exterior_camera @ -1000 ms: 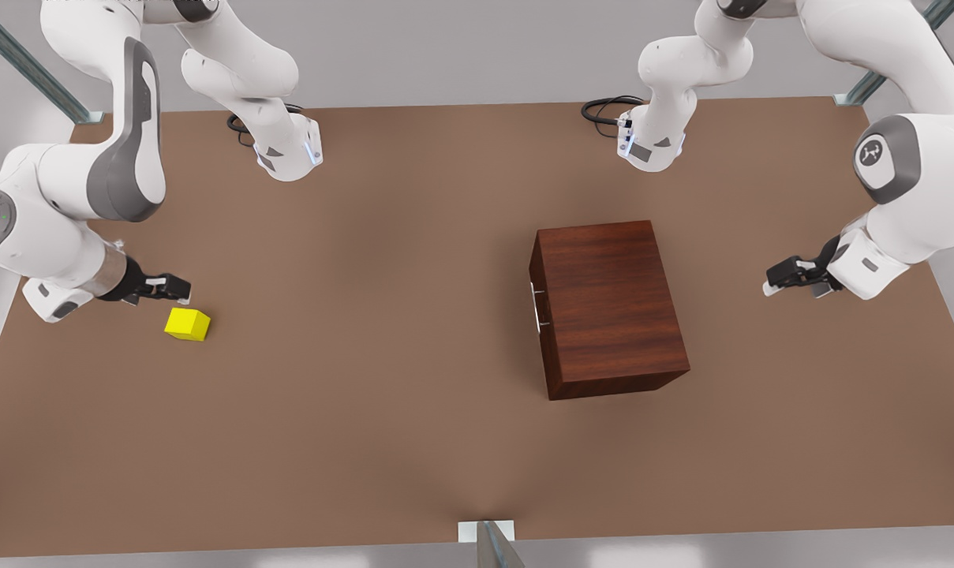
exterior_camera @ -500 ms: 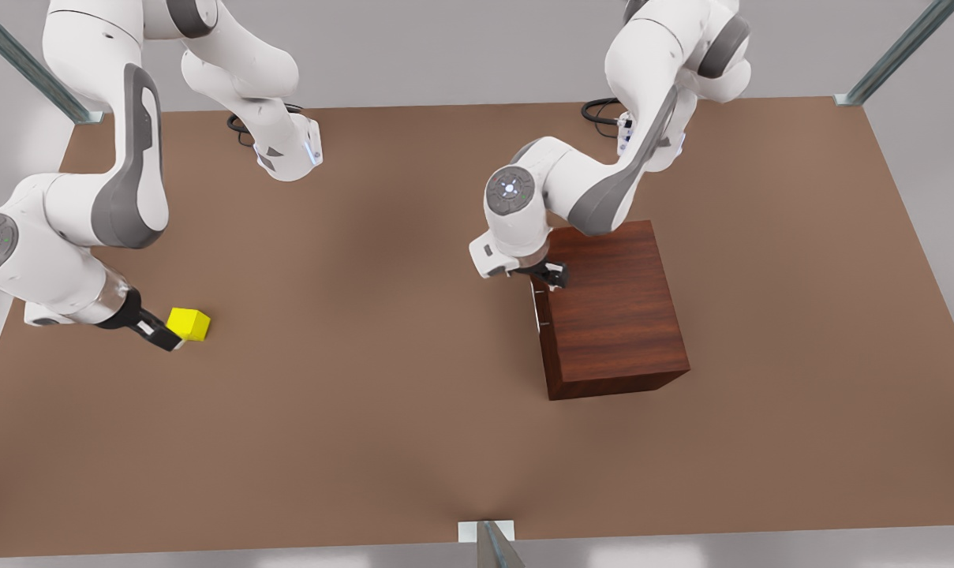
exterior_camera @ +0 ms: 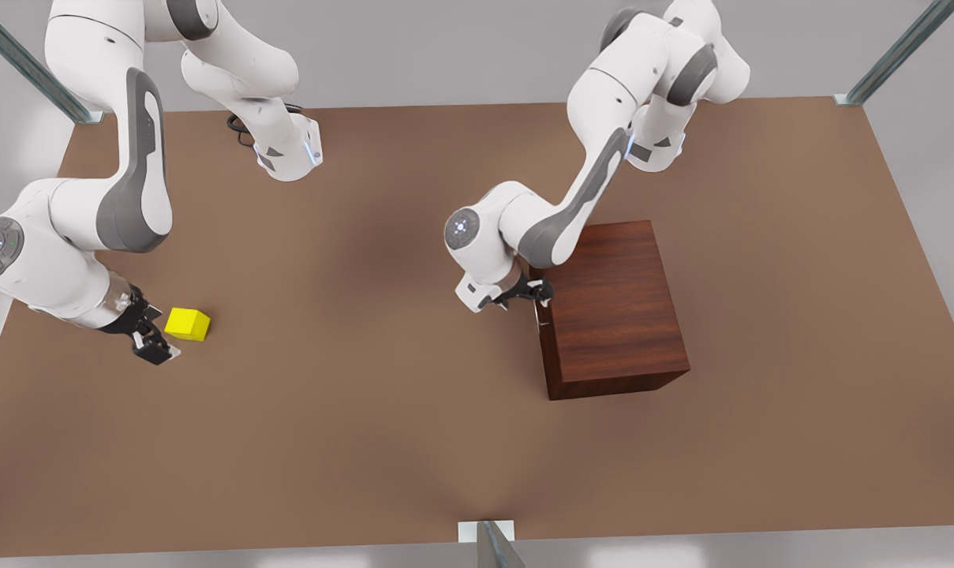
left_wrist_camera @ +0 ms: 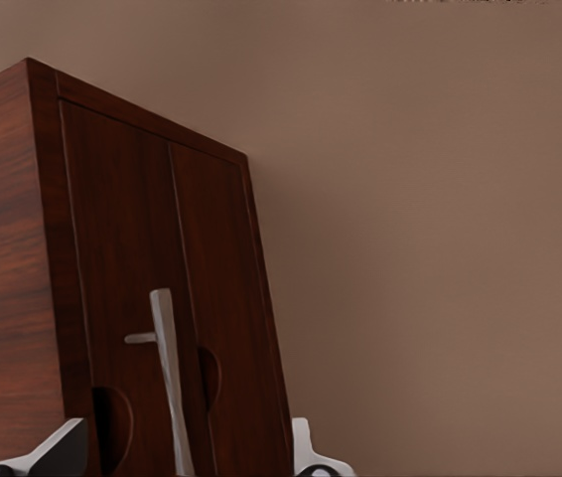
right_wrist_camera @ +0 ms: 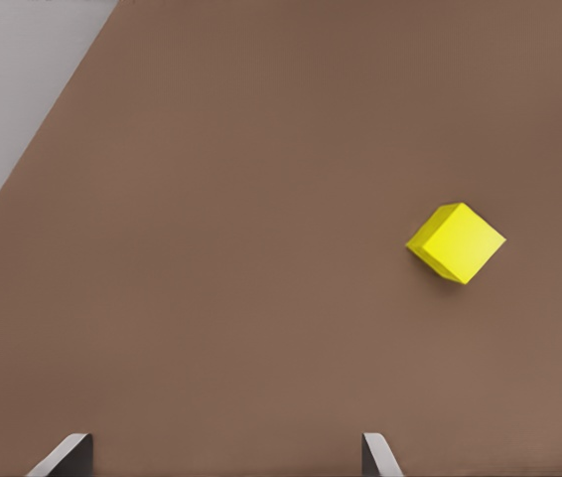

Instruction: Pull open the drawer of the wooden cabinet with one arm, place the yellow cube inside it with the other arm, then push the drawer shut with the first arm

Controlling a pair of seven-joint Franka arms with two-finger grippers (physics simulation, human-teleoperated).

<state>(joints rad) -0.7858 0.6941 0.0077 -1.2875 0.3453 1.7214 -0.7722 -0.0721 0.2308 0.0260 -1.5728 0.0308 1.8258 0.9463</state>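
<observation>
Jaws spread on left gripper (exterior_camera: 536, 298), fingertips (left_wrist_camera: 63, 445) astride the drawer (left_wrist_camera: 122, 298) handle (left_wrist_camera: 167, 383); bar runs between them, drawer shut. Right gripper (exterior_camera: 151, 344) also spread, yellow cube (exterior_camera: 188, 324) just beside, off to one side, not between jaws.

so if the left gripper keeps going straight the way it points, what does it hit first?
Most likely the silver bar handle on the cabinet front. The left gripper faces it, open fingertips straddling it. The gap is hard to judge.

The wooden cabinet (exterior_camera: 612, 304) shows dark, grained, faintly glossy wood — its handle (left_wrist_camera: 169, 383) smooth silver metal; the yellow cube (exterior_camera: 188, 324) plain matt, the tabletop (exterior_camera: 382, 410) matt brown.
</observation>
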